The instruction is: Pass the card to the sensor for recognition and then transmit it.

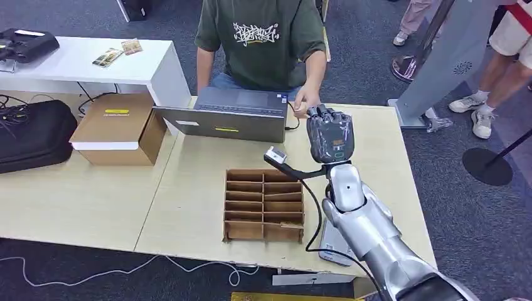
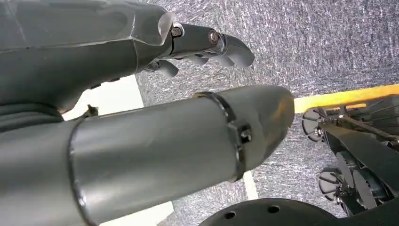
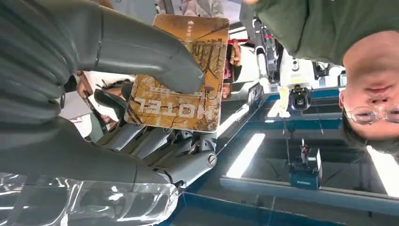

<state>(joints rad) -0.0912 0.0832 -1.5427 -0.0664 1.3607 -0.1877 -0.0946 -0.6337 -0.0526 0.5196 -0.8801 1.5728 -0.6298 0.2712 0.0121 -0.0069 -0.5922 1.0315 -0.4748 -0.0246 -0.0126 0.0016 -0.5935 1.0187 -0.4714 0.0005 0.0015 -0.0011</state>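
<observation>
My right hand (image 1: 330,133) is raised above the far right part of the table, just in front of a seated person's hand (image 1: 307,100). In the right wrist view it pinches a brown card (image 3: 181,101) printed "HOTEL" between the thumb (image 3: 141,49) and the fingers (image 3: 160,141). From the head view the card is hidden behind the hand. My left hand (image 2: 207,44) hangs over grey carpet with its fingers loosely curled and nothing in them.
A cardboard divider tray (image 1: 264,205) lies on the table (image 1: 188,200) near my right arm. An open laptop (image 1: 226,116) stands at the far edge before the seated person (image 1: 263,37). A cardboard box (image 1: 116,128) and a black bag (image 1: 31,135) lie left.
</observation>
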